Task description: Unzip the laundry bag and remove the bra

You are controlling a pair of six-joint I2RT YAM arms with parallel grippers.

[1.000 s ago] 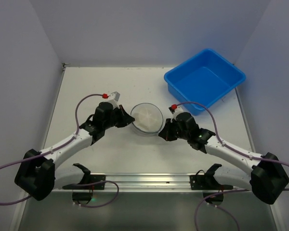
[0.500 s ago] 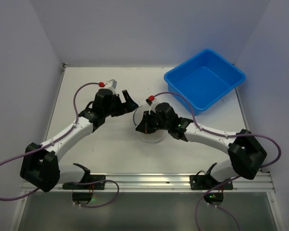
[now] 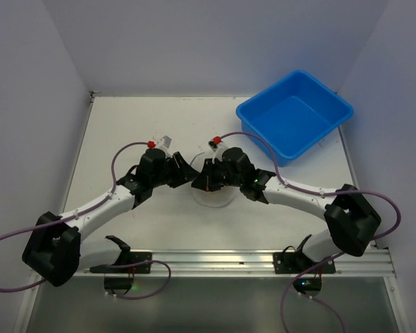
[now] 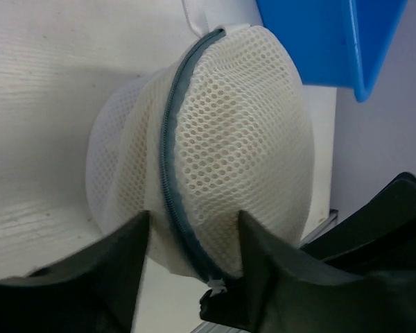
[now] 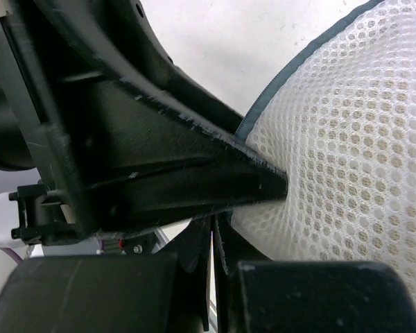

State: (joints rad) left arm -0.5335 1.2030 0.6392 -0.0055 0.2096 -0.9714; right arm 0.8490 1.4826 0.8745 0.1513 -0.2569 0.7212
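Your left gripper has its fingers apart, straddling the near edge of the laundry bag; you cannot tell whether they press the mesh yet. Your right gripper is pressed together beside it; whether the zipper tab sits between its tips is hidden. The bag lies mid-table, under both grippers, with the blue tub well beyond. Expect the bag to be light, soft and springy; it will likely fold and slide rather than resist, so pin the mesh just beside the zipper and pull by the tab, not the netting. A second ago the bag lay flat in plain view between the grippers; since then the right arm has swung across it to meet the left gripper, and the left jaws, off the bag and wide half a second ago, have returned to it.
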